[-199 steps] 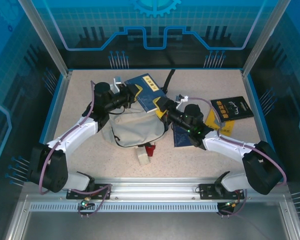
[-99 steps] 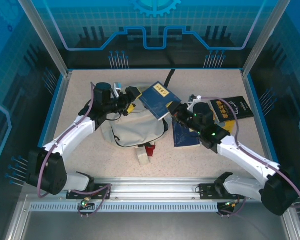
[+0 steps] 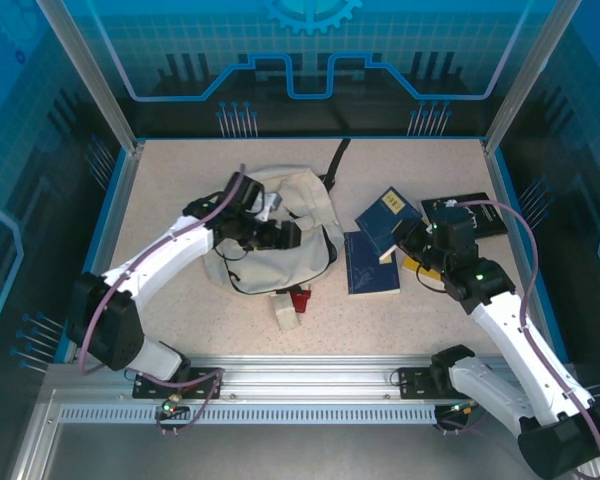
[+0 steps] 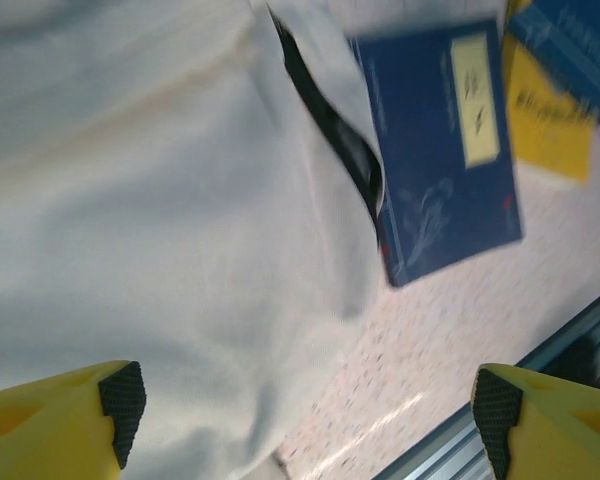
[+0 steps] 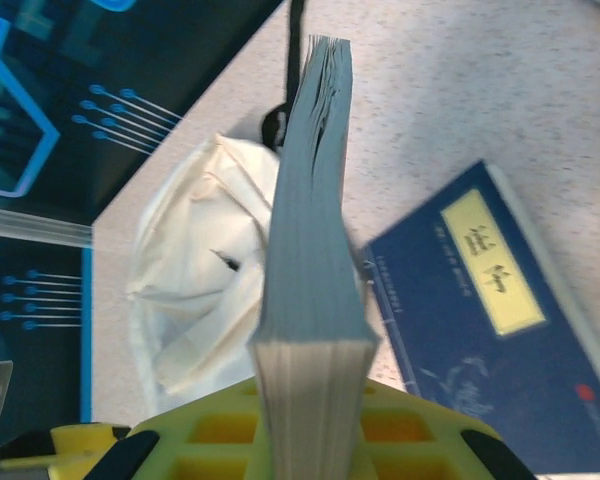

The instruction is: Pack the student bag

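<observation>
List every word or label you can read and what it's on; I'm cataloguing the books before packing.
Nothing can be quoted with confidence.
Flat blue book: pale yellow label with two dark characters, too blurred to read.
Lifted blue book: pale cover label, too small to read.
Black book: pale cover print, too small to read.
Yellow booklet: dark print, blurred.
Bag: no lettering seen.
</observation>
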Available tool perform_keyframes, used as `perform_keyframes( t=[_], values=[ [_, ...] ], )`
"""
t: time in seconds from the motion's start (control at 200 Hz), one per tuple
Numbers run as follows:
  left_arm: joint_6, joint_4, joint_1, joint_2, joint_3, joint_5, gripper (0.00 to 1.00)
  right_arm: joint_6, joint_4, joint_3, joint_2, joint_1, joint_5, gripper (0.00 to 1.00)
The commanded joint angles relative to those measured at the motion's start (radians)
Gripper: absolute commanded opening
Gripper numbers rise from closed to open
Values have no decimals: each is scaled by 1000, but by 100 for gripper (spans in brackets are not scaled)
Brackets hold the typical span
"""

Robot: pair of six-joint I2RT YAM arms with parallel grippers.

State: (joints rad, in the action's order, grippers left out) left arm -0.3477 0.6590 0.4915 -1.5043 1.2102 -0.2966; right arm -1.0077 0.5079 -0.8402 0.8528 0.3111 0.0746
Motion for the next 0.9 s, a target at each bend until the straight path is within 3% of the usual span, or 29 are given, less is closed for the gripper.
perform_keyframes(
  t=[0.0, 0.12, 0.27, 0.51, 0.595, 0.77, 0.895],
  values=[
    [132, 121, 89, -70, 76, 71, 85, 33, 45, -15, -18, -27, -14, 15],
    [90, 141, 120, -157, 131, 85, 79, 21, 34, -3, -9, -31, -30, 15],
    [63, 170, 153, -262, 200, 88, 78, 20, 35, 0, -4, -31, -41, 15],
    [33, 286, 189, -435, 315, 201, 71, 13, 35, 12, -12, -31, -52, 15],
    [29, 307, 190, -456, 332, 228, 61, 13, 37, 17, -17, -32, -50, 15],
    [37, 315, 188, -452, 361, 269, 25, 13, 38, 18, -21, -32, -50, 15],
    [45, 324, 188, -443, 383, 296, 7, 9, 37, 19, -27, -32, -48, 15]
  ],
)
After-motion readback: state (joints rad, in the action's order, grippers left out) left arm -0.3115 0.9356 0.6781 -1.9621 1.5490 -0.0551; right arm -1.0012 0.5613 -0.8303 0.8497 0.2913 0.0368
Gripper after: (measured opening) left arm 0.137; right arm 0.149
